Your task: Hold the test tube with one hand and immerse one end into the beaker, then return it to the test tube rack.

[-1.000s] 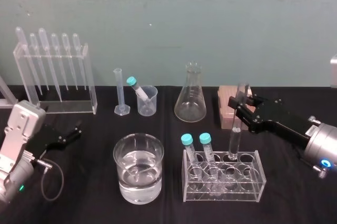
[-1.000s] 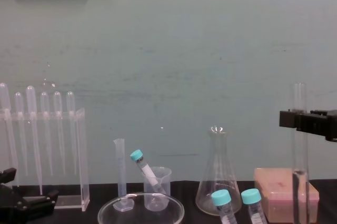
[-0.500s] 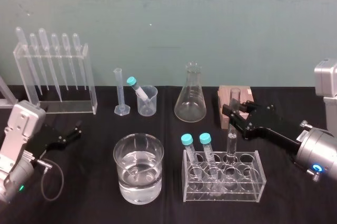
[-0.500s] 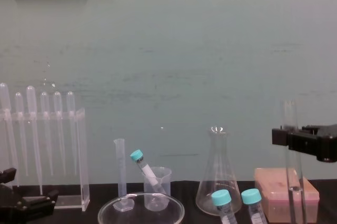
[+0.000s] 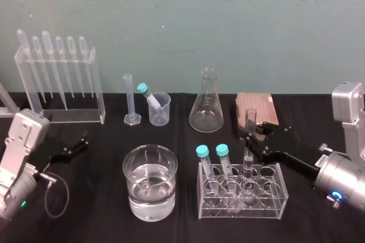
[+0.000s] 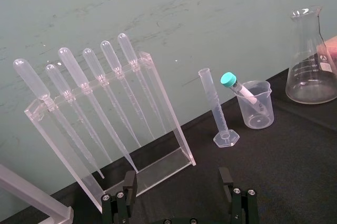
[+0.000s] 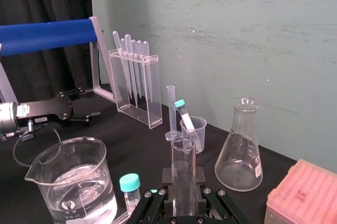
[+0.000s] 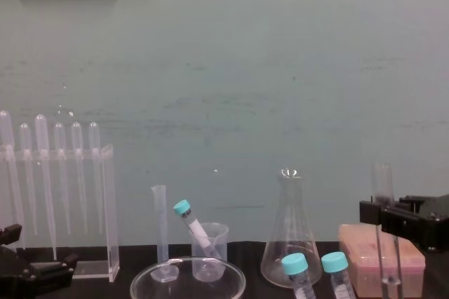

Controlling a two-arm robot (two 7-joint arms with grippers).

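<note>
Head view puts the right gripper (image 5: 252, 138) at about 2 to 3 o'clock of the table's middle, reaching in from the right edge. Its fingers pinch the test tube (image 5: 247, 166) a little below the open rim. The tube stands nearly upright in a back-row hole of the clear test tube rack (image 5: 268, 207), with its lower part already down between the rack's plates. I cannot tell whether the tube's bottom rests on the rack's base.

Two teal-capped tubes (image 5: 212, 157) stand in the same rack at 9 o'clock of the test tube, close but apart from it. The right wrist view shows the tube (image 7: 182, 174) held squarely between the fingers. The chest view shows its rim (image 8: 383, 183) rising above the gripper, in front of the pink box (image 8: 365, 260).

The beaker (image 5: 130, 174), about half full of water, sits at 9 o'clock of the rack, near it and untouched. The left gripper (image 5: 77, 145) lies idle on the cloth at 9 o'clock of the beaker, well apart, with its fingers spread wide in the left wrist view.

Judging by how things lie, this looks like the closing step, the tube going back into the rack. The pictures give no proof that the dip was made. What seems left is to seat the tube fully, release it, and draw the arm clear without knocking the capped tubes.
</note>
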